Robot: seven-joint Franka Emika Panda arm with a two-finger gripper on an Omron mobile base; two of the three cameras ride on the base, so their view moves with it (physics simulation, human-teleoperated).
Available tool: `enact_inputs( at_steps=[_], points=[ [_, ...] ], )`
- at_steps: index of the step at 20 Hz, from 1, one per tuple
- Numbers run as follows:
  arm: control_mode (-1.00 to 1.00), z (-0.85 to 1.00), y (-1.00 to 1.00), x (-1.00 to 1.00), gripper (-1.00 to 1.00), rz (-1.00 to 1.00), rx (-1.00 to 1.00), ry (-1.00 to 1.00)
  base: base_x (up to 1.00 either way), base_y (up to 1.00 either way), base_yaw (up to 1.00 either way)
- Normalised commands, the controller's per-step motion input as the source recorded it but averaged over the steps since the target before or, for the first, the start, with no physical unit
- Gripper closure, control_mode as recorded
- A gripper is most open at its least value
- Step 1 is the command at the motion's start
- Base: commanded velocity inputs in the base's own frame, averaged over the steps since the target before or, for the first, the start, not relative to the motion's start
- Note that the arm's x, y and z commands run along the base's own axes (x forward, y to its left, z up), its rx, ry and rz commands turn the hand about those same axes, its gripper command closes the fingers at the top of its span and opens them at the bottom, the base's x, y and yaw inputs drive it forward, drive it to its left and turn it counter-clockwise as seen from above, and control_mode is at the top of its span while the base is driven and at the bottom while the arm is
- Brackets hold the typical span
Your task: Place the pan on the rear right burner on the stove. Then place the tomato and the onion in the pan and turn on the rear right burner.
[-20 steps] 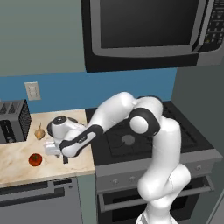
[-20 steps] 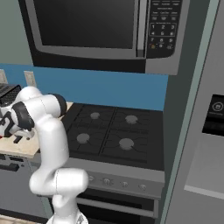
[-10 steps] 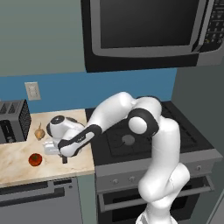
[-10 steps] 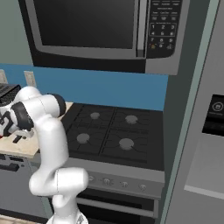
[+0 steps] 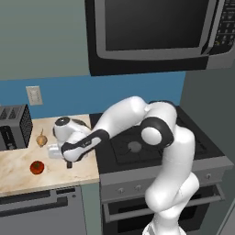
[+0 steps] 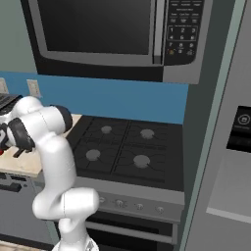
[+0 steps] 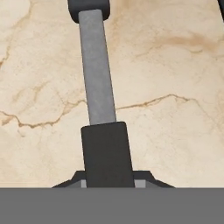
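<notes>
The pan's long handle (image 7: 97, 65), a grey shaft ending in a black grip, runs up the middle of the hand view over the marble counter. My gripper (image 7: 111, 179) is shut on the black grip end. In the left base view my gripper (image 5: 69, 160) is low over the counter left of the stove (image 5: 133, 151), and the hand hides most of the pan. The red tomato (image 5: 37, 167) lies near the counter's front, and the tan onion (image 5: 41, 139) lies behind it. The rear right burner (image 6: 147, 133) is bare.
A silver toaster (image 5: 13, 126) stands at the back left of the counter (image 5: 18, 156). A microwave (image 6: 108, 34) hangs low over the stove (image 6: 127, 152). A tall grey fridge (image 6: 230, 147) borders the stove's right side.
The jaws have closed on the pan's handle. The arm and the hand have stayed nearly where they were.
</notes>
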Motion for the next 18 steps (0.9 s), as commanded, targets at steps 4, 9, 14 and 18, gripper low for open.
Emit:
enact_inputs(
  at_steps=[4,9,14,18],
  points=[
    [-1.00,0.21,-0.19,-0.14,1.00,-0.13,0.00,-0.10,0.00,0.00,0.00],
    [-1.00,0.10,-0.23,-0.12,1.00,-0.17,0.00,-0.09,0.00,0.00,0.00],
    [-1.00,0.02,-0.28,-0.07,1.00,-0.18,0.00,-0.04,0.00,0.00,0.00],
    [-1.00,0.12,-0.33,0.00,1.00,-0.19,0.00,-0.01,0.00,0.00,0.00]
  ],
)
